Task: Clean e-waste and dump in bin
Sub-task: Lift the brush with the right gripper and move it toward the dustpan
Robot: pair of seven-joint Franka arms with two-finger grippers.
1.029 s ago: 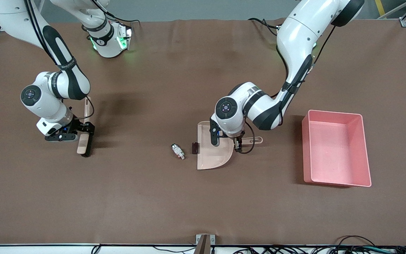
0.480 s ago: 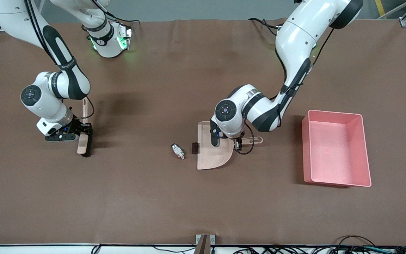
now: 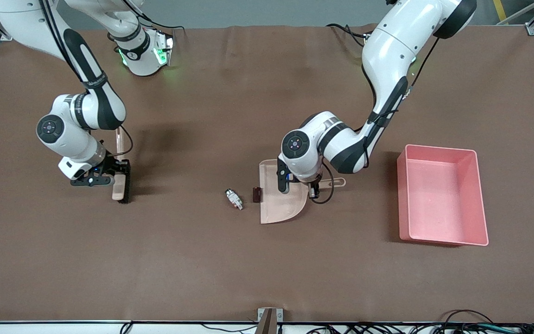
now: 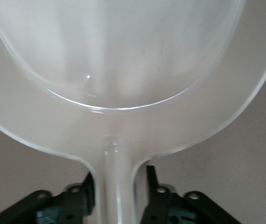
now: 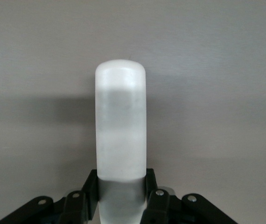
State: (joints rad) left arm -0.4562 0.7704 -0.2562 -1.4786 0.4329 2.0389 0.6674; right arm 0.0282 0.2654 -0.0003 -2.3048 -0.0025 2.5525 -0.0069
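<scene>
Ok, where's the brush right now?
In the front view the brush is toward the right arm's end of the table, gripped by the right end effector, well apart from the two scraps by the dustpan.

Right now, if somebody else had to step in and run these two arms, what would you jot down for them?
Right gripper: shut on the beige brush with black bristles, toward the right arm's end of the table.
Left gripper: jaws astride the handle of the beige plastic dustpan; grip not confirmed.
E-waste: small dark block at the dustpan's lip, white-grey piece with a red mark beside it, both on the brown table.
Pink rectangular plastic bin: nothing seen inside.
Done: tools reached. Left: sweep, dump.
</scene>
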